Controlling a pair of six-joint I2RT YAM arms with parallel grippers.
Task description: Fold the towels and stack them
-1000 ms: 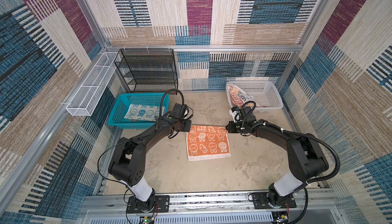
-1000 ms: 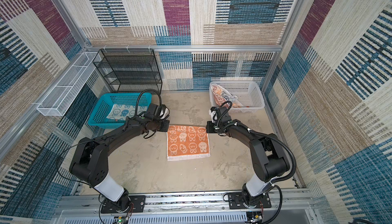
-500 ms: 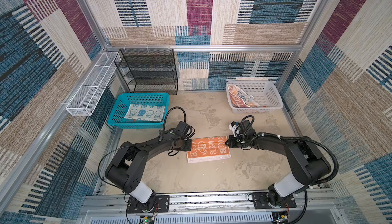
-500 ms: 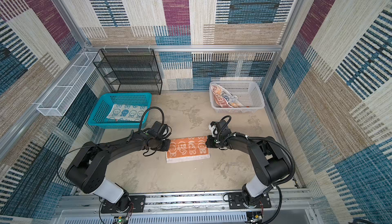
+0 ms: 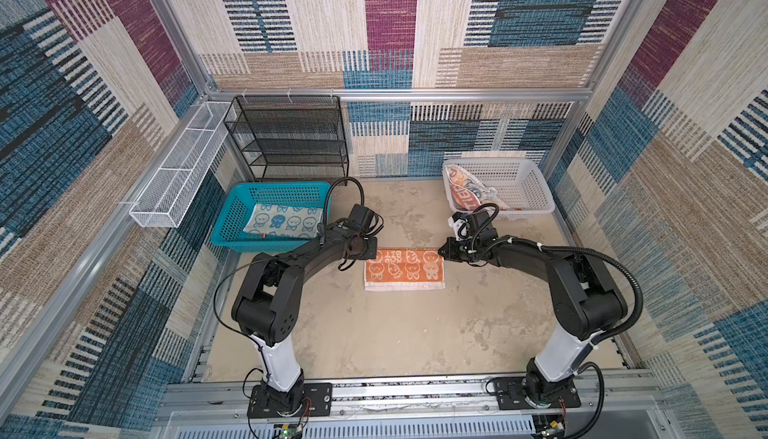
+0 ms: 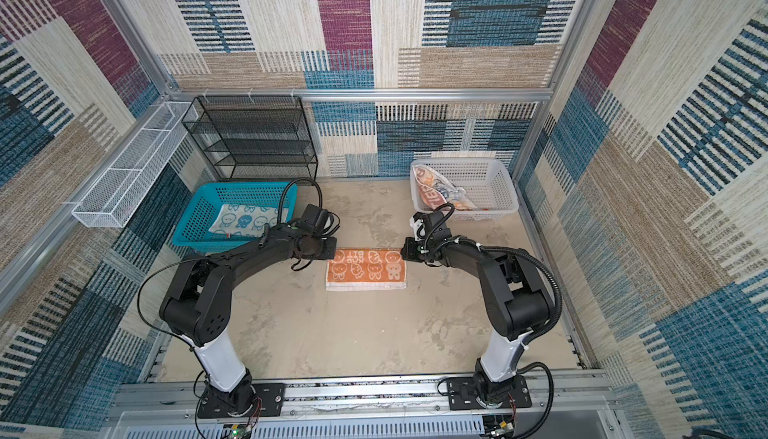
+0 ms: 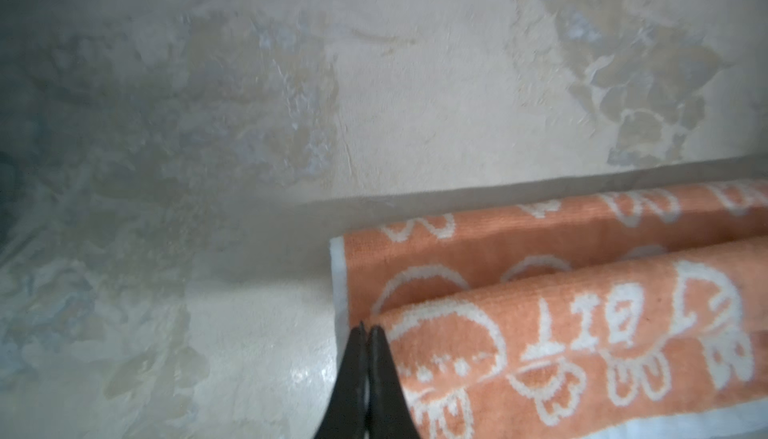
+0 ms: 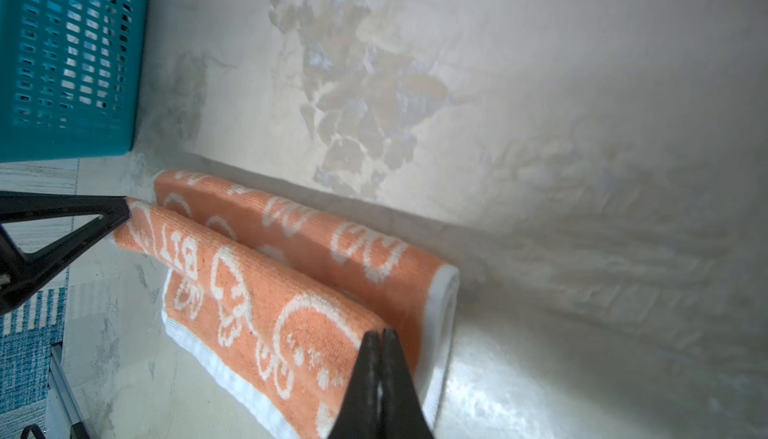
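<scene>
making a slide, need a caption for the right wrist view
Right gripper and left gripper pinch the doubled-over orange towel at two corners, teal basket beyond.

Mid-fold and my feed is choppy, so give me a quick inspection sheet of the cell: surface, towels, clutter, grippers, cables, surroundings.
Surface: beige mottled table, bare around the fold.
Job's things: orange towel mid-table, doubled over itself; pale blue-rabbit towel flat in the teal basket; whitish lettered towel crumpled in the white basket.
Clutter: nothing seen.
Grippers: left gripper and right gripper each shut on a corner of the orange towel's upper layer.
Cables: left arm's cable and right arm's cable loop above the wrists.
Surroundings: black mesh rack at the back, white wire shelf on the left wall, patterned walls.
</scene>
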